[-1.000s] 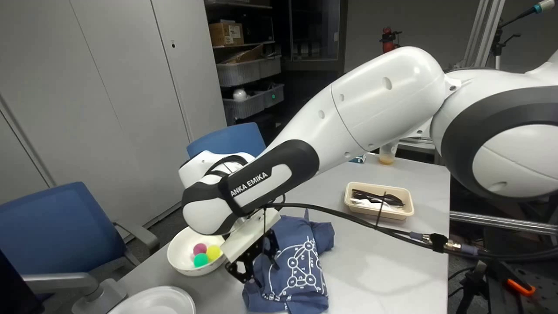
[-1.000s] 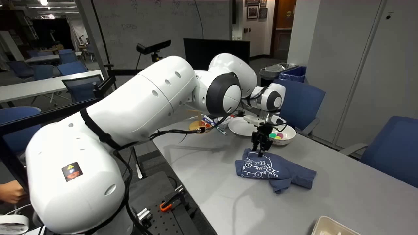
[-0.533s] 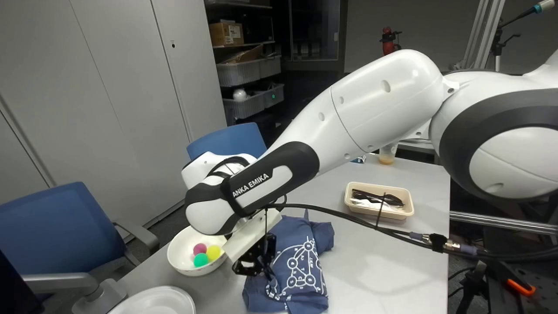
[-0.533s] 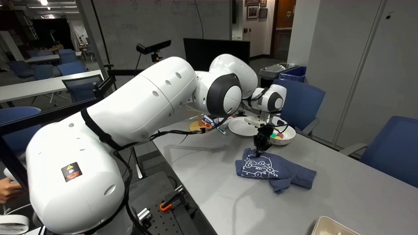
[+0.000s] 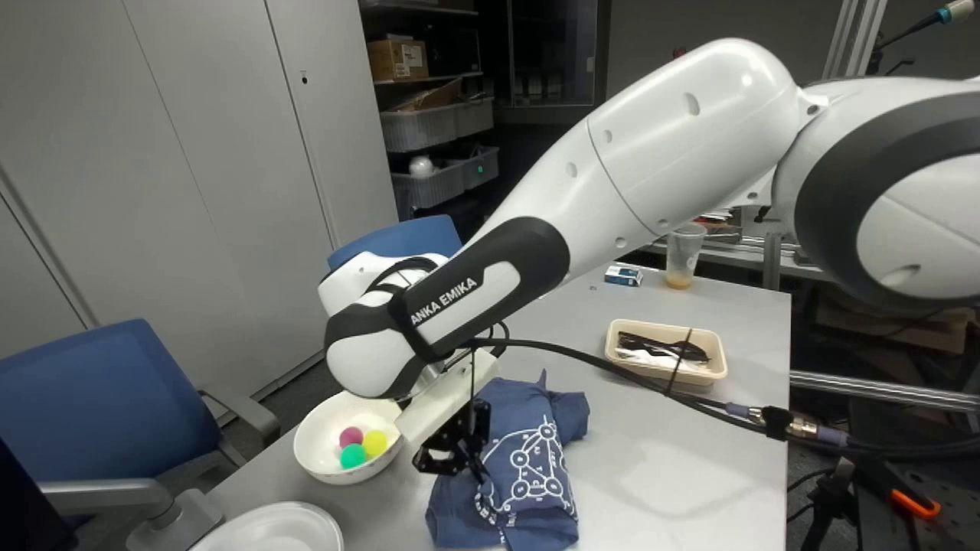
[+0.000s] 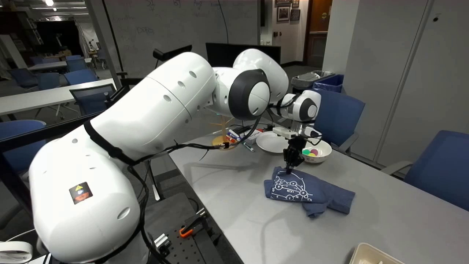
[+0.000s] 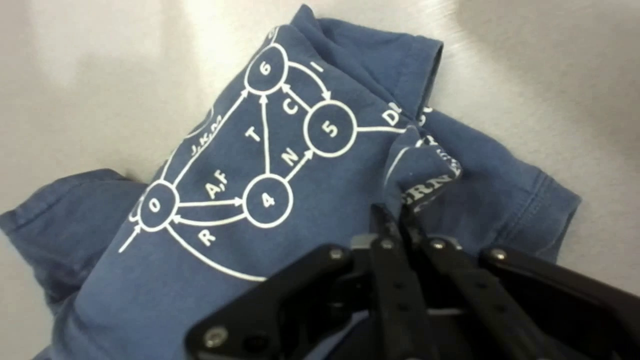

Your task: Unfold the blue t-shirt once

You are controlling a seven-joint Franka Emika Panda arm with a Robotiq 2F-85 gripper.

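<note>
The blue t-shirt (image 5: 521,405) lies folded on the table, its white line-drawing print facing up, with sleeves sticking out; it shows in both exterior views. Over its edge beside the white bowl, my gripper (image 6: 288,170) points down. In the wrist view the gripper (image 7: 398,214) is shut on the blue t-shirt (image 7: 320,200): a raised ridge of printed cloth runs between the two fingertips, and lettering bends round the pinched fold. How many layers are caught cannot be told. The cloth under the fingers is hidden by them.
Close to the gripper stands a white bowl (image 5: 318,457) with coloured balls. A white plate (image 5: 268,532) lies near the table edge. A beige tray (image 5: 666,367) with dark items and a plastic cup (image 5: 684,256) stand elsewhere on the table. Markers (image 6: 234,135) lie past the plate.
The gripper's jaws have gone from open to shut on the cloth. Since half a second ago the arm has risen, the gripper slightly too, and the shirt has shifted a little by the fingers.
</note>
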